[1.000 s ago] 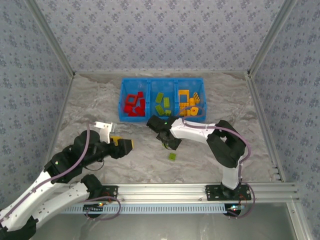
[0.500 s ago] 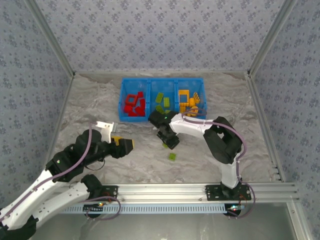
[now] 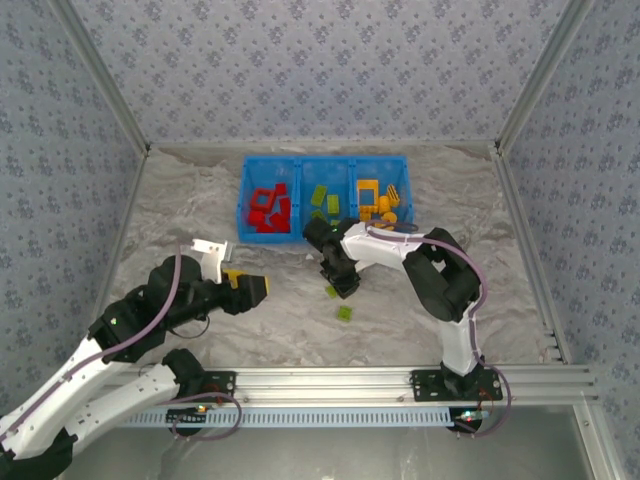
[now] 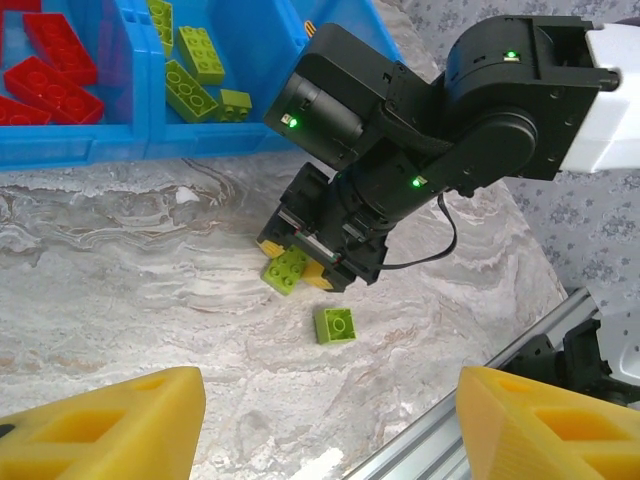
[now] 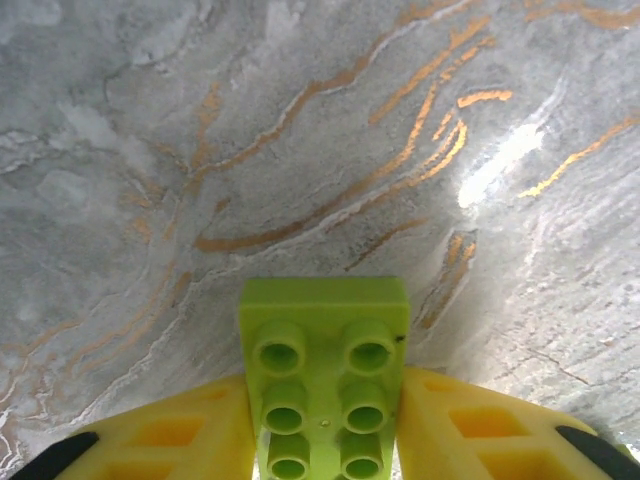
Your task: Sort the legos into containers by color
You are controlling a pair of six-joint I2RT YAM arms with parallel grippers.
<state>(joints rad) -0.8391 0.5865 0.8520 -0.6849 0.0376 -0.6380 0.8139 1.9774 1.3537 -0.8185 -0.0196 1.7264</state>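
lime brick point(image 5: 323, 370) cropped below, fingers point(image 5: 170, 440) too

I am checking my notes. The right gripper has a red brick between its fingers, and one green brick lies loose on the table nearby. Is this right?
No: the right gripper has a lime green brick between its fingers, not a red one; the right wrist view shows it. The loose green brick is correct.
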